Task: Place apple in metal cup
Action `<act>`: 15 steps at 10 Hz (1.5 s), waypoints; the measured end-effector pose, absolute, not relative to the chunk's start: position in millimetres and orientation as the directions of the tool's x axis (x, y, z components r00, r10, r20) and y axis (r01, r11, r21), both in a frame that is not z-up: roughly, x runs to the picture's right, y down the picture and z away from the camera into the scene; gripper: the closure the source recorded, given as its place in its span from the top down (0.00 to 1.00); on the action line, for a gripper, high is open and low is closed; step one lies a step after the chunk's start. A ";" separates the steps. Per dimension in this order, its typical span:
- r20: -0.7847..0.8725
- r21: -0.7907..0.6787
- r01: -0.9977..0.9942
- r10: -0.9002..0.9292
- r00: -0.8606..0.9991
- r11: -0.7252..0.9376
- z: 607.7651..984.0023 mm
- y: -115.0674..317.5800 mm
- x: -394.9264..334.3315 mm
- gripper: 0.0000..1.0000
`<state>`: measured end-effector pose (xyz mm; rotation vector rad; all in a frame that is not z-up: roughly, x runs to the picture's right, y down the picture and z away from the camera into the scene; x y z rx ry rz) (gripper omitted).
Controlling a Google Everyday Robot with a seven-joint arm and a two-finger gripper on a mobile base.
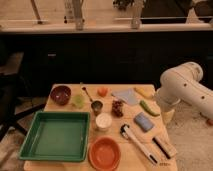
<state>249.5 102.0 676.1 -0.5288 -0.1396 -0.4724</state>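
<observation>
Only the one camera view here. The wooden desk (131,111) is pretty crowded. The apple (102,91) sits near the back edge, about mid-desk, loose on the wood with nothing holding it. The metal cup (97,106) stands upright just in front of it and a touch to the left, close but not touching. A spoon (87,93) lies at a slant behind the cup. The white cup (103,121) is right in front of the metal one, the translucent green cup (78,101) to its left, and a dark red lumpy cluster (117,108) to its right.

The green tray (31,134) fills the front left corner, with the orange bowl (104,153) beside it. The white robot arm (182,90) hangs off the desk's right side, well apart from the apple, and runs out past the picture's right edge. I can't tell if the end effector is spread or pressed together.
</observation>
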 end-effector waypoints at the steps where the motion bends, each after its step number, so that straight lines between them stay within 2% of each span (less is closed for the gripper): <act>1: 0.291 -0.421 0.563 -0.482 0.826 0.711 676.7 99.7 241.6 0.80; 4: 0.356 -0.354 0.715 -0.620 0.699 0.603 677.5 95.1 228.2 0.80; 9: 0.361 -0.339 0.734 -0.639 0.679 0.589 677.7 95.0 224.9 0.80; 11: 0.355 -0.240 0.795 -0.711 0.606 0.558 678.1 95.7 214.5 0.80; 13: 0.343 -0.072 0.905 -0.841 0.418 0.420 682.6 88.0 183.3 0.80; 15: 0.328 0.006 0.946 -0.894 0.305 0.325 690.2 80.0 168.9 0.80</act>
